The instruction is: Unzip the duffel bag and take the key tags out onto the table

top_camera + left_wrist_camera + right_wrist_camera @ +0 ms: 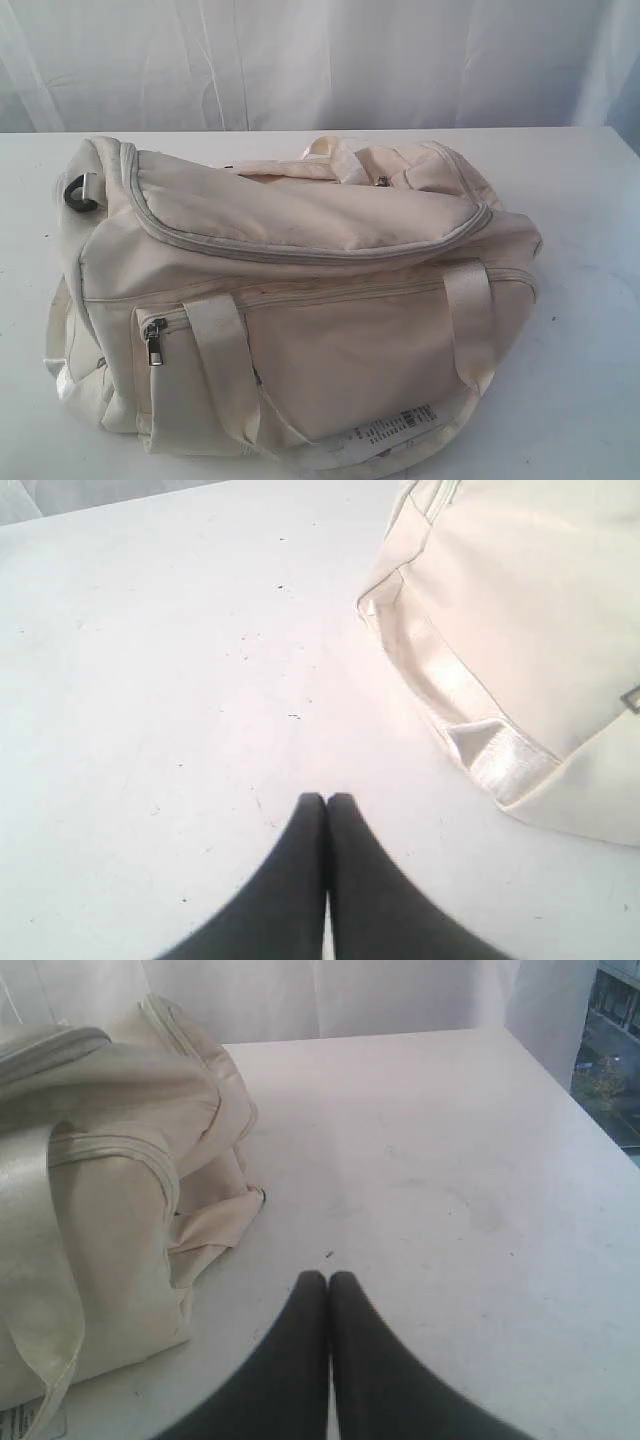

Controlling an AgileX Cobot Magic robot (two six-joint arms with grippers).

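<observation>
The cream duffel bag lies on the white table, filling the middle of the exterior view, its grey top zipper closed. A side pocket zipper pull hangs at the bag's front left. The key tags are out of view. My left gripper is shut with nothing in it, over bare table beside one end of the bag. My right gripper is also shut and empty, over the table beside the bag's other end. Neither gripper shows in the exterior view.
A white curtain hangs behind the table. A black-and-silver D-ring sits at the bag's left end. A printed label lies at the bag's front bottom. The table's right edge runs near my right gripper's side.
</observation>
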